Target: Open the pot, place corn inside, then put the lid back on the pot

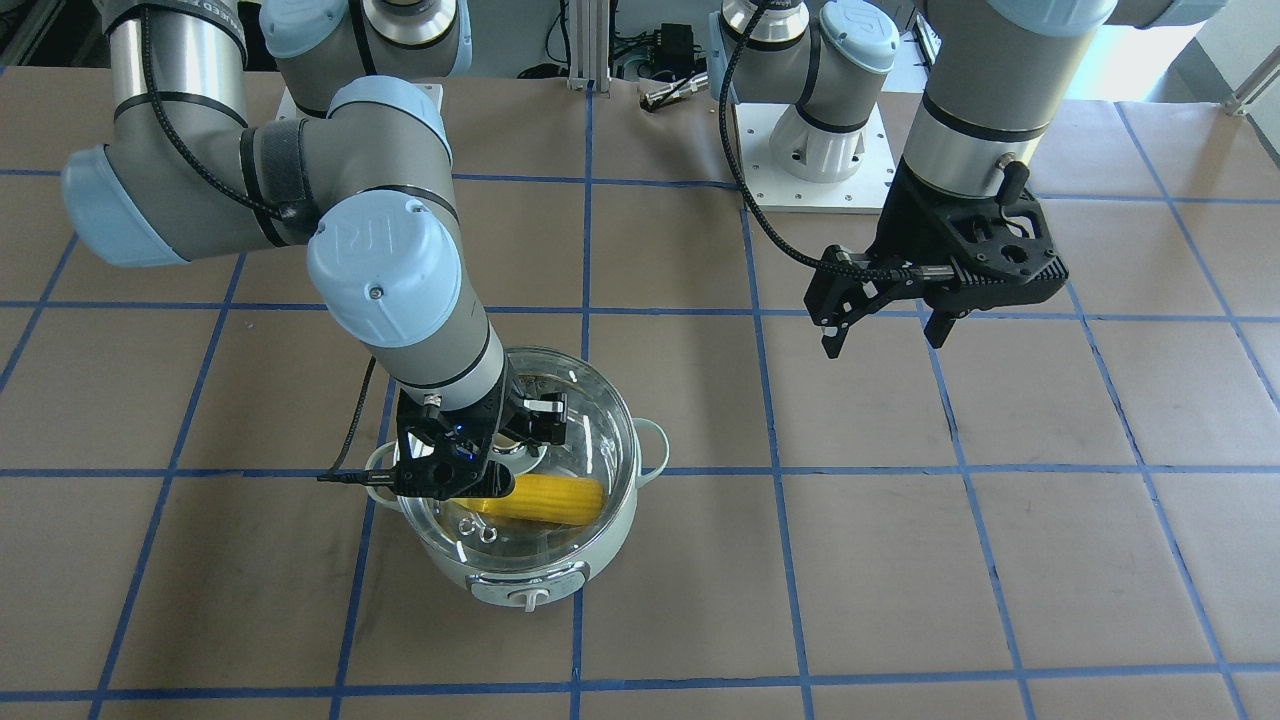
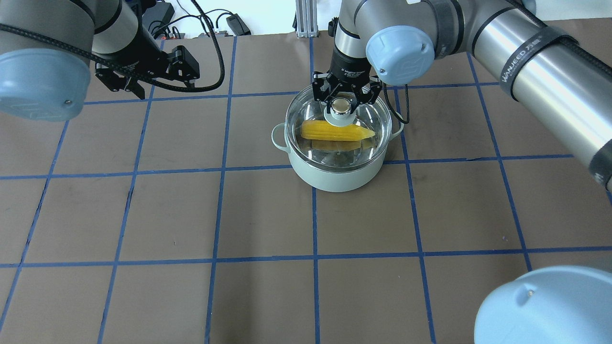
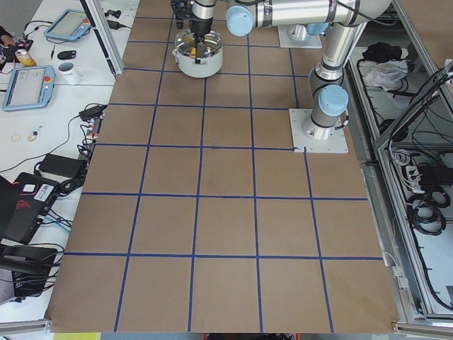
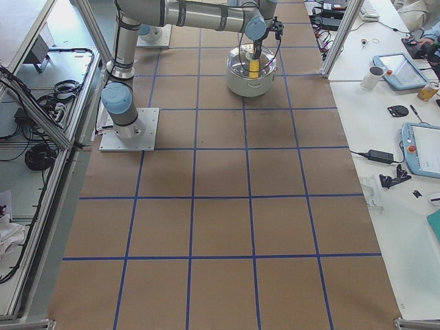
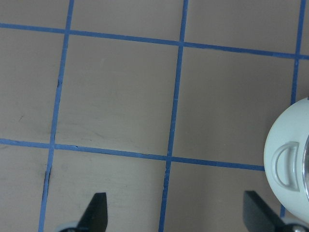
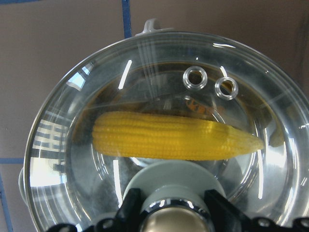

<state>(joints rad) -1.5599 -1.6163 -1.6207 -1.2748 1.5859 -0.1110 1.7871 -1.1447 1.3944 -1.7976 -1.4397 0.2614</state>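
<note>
The pot point(image 2: 334, 179) stands upper centre in the overhead view on the brown worktop point(image 2: 267, 215), astride a blue tape line point(image 2: 314, 224). The corn point(image 2: 334, 130) lies flat inside, visible through the glass lid point(image 2: 370, 119) covering the mouth; full seating cannot be confirmed. The right jaws are closed on the lid knob point(image 2: 340, 106) and hide the lid's upper rim. The left jaws, upper left, are spread wide, hold nothing and hang well apart from the pot.

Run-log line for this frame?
corn: in pot | lid: on pot | right gripper: shut on lid | left gripper: open, empty, off to the side | next: release lid
</note>
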